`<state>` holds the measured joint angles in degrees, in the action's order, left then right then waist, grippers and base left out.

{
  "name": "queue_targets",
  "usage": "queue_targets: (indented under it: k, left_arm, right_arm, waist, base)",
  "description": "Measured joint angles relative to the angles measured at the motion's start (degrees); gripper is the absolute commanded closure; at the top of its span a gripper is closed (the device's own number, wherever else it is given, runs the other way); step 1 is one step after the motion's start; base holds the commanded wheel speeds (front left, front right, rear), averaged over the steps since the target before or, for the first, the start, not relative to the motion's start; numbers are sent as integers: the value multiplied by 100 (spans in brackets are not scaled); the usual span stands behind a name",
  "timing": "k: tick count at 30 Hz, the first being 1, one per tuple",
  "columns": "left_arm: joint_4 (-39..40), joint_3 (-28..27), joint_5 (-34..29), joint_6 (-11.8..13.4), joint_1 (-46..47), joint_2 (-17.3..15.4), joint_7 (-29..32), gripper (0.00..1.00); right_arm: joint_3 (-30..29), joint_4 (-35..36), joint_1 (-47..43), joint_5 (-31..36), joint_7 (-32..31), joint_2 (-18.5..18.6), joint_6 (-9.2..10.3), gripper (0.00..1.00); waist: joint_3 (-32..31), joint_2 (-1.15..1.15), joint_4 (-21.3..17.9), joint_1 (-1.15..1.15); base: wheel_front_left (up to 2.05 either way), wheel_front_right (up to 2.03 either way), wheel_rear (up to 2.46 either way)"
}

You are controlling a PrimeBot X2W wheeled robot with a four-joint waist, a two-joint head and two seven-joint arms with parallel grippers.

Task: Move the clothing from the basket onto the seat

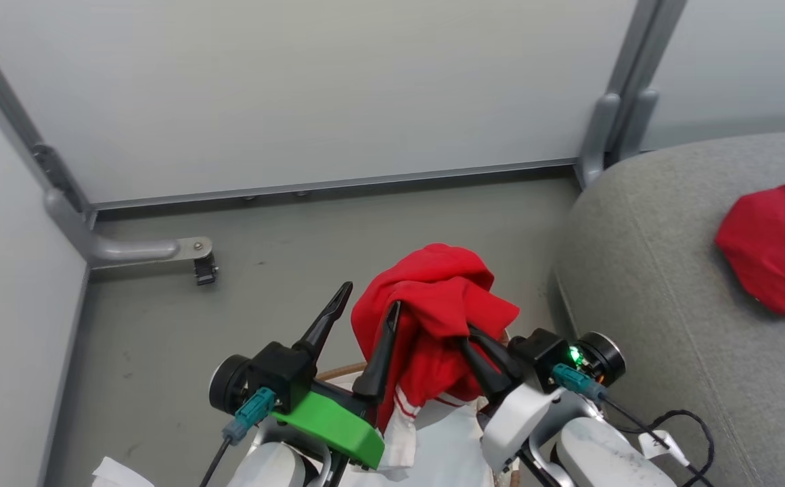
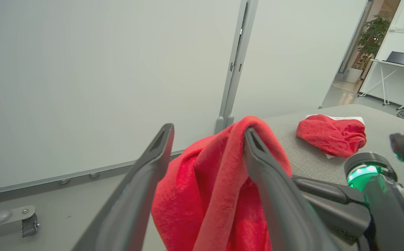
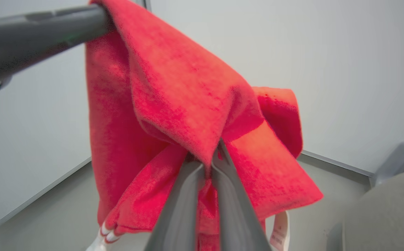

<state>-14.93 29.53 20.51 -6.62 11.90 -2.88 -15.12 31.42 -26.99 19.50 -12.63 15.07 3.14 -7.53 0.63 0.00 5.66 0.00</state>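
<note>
Over grey floor (image 1: 162,325), clothing (image 1: 433,291) hangs pinched in right gripper (image 1: 470,335).

Pale partition panels (image 1: 338,88) across back, grey metal post (image 1: 626,81) at their join on right. Grey floor (image 1: 162,325) below, lightly scuffed. On left, foot bracket (image 1: 142,249) lies flat on floor, small black caster (image 1: 205,269) at its tip. White scrap (image 1: 118,473) at bottom edge. Left wrist view, far right: potted plant (image 2: 372,31), laptop (image 2: 399,57) open on white desk (image 2: 380,63).
</note>
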Motion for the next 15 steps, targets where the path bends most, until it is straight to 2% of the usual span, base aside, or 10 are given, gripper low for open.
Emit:
queue_targets:
  k: [7,15]
  left_arm:
    - [-14,-254,-33,-7,-81,4,0,0]
    - [-65,-267,-45,-41,-60,12,0,0]
  right_arm:
    - [-425,433,-248,3,0,192,0,100]
    - [-728,728,-269,26,1,435,0,100]
  waist:
    - [76,0,-910,0]
    - [243,0,-2021,0]
  base:
    - [0,0,0]
    - [0,0,0]
